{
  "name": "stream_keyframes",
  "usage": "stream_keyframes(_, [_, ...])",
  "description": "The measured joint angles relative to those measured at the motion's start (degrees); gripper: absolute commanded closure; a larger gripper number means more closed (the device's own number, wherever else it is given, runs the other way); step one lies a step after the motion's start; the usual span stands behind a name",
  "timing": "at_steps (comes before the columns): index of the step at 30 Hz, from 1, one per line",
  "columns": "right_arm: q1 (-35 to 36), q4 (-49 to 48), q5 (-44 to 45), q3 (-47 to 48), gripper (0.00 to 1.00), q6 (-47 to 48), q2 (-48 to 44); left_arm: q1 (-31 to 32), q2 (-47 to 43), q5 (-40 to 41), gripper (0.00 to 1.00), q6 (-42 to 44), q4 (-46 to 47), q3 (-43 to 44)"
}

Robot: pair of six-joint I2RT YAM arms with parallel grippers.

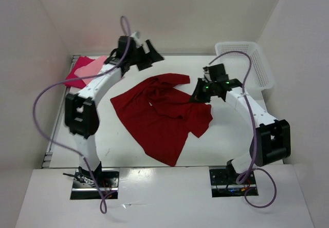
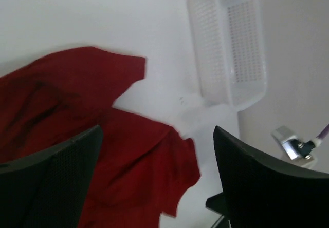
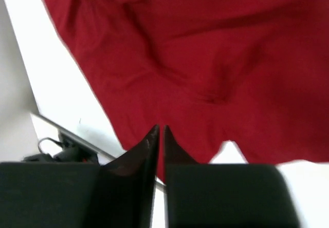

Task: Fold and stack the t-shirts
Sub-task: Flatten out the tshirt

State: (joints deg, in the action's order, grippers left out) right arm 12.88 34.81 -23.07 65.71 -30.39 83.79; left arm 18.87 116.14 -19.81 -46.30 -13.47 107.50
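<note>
A large dark red t-shirt (image 1: 162, 112) lies crumpled and partly spread in the middle of the table, also showing in the left wrist view (image 2: 61, 94) and the right wrist view (image 3: 205, 58). Two folded shirts, a crimson-pink one (image 1: 76, 79) with a light pink one (image 1: 91, 67) on it, sit at the back left corner. My left gripper (image 1: 146, 53) (image 2: 157, 130) hangs wide open above the shirt's far edge, holding nothing. At the shirt's right sleeve, my right gripper (image 1: 198, 95) (image 3: 160, 128) has its jaws a narrow slit apart, with no cloth between them.
A white mesh basket (image 1: 241, 45) (image 2: 231, 43) stands at the back right against the wall. White walls close in the table at the back and both sides. Purple cables loop off both arms.
</note>
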Motion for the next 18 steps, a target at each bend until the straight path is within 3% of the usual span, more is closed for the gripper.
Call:
stream_keyframes(1, [2.8, 0.0, 1.1, 1.3, 0.94, 0.9, 0.5, -1.6, -5.0, 0.4, 0.19, 0.1, 1.4, -6.8])
stream_keyframes(2, [5.3, 0.0, 1.9, 2.5, 0.94, 1.6, 1.4, -3.3, -10.1, 0.9, 0.42, -0.1, 2.2, -12.8])
stream_keyframes(3, [8.1, 0.0, 3.1, 3.7, 0.91, 2.1, 2.7, -5.3, -15.8, 1.4, 0.51, -0.2, 2.4, -19.6])
stream_keyframes(4, [10.7, 0.0, 4.6, 4.8, 0.78, 3.0, 4.4, -7.4, -21.5, 2.1, 0.57, -0.2, 3.0, -26.0])
stream_keyframes(6, [14.8, 0.6, 6.6, 6.6, 0.63, 4.3, 8.2, -11.2, -31.0, 3.8, 0.62, -0.5, 3.2, -36.2])
stream_keyframes(9, [18.7, 1.2, 9.0, 8.9, 0.50, 6.7, 14.4, -12.8, -39.9, 5.6, 0.61, -0.7, 2.1, -47.7])
stream_keyframes(10, [19.4, 1.6, 9.5, 9.4, 0.45, 7.3, 15.8, -12.5, -41.2, 5.9, 0.48, -0.9, 1.2, -50.8])
stream_keyframes(14, [22.1, 3.0, 12.1, 13.8, 0.40, 9.7, 21.9, -12.3, -41.6, 6.4, 0.25, -3.6, -2.2, -60.7])
stream_keyframes(18, [24.4, 2.8, 14.5, 18.1, 0.38, 11.6, 25.9, -12.9, -41.6, 6.7, 0.20, -8.0, -3.9, -67.3])
